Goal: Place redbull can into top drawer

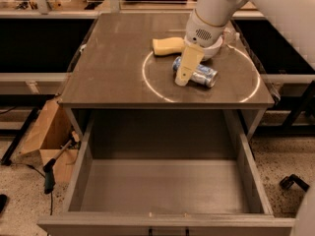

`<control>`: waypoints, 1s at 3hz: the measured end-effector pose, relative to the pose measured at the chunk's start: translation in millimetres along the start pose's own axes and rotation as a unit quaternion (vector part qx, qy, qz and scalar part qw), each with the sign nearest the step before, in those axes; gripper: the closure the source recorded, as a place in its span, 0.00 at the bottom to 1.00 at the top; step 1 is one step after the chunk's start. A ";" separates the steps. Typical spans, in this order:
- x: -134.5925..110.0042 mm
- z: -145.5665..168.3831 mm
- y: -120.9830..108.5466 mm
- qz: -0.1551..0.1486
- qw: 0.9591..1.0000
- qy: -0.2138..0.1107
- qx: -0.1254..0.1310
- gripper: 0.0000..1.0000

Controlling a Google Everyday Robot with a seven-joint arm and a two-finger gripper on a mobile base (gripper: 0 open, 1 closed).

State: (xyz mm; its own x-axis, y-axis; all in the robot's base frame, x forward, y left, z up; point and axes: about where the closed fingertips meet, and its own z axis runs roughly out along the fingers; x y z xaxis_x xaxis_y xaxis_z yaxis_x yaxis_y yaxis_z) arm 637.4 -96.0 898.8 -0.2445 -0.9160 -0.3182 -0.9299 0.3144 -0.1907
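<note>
Now | jaws at redbull can point(204, 75) on tabletop point(113, 68) | top drawer point(162, 186) open

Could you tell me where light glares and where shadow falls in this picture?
Camera view: a bright light ring glares on the tabletop around the glinting redbull can; the tool sits at the can; the top drawer is dim, darkest at its back wall.

Grey-brown cabinet top point(108, 68) marked with a white ring point(144, 75), dim warm lighting, speckled floor point(22, 220), opened cardboard box point(47, 136) at left, dark-fronted benches point(34, 43) behind, black caster foot point(293, 182) at right, gripper point(189, 72) low over the ring.
</note>
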 end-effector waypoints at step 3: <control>24.9 54.3 -20.7 0.030 0.999 0.026 -0.029 0.00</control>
State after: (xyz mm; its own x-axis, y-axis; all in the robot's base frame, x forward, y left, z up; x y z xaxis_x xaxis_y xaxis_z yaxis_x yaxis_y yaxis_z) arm 665.5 -111.8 844.3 -0.3133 -0.9079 -0.2784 -0.9270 0.3560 -0.1178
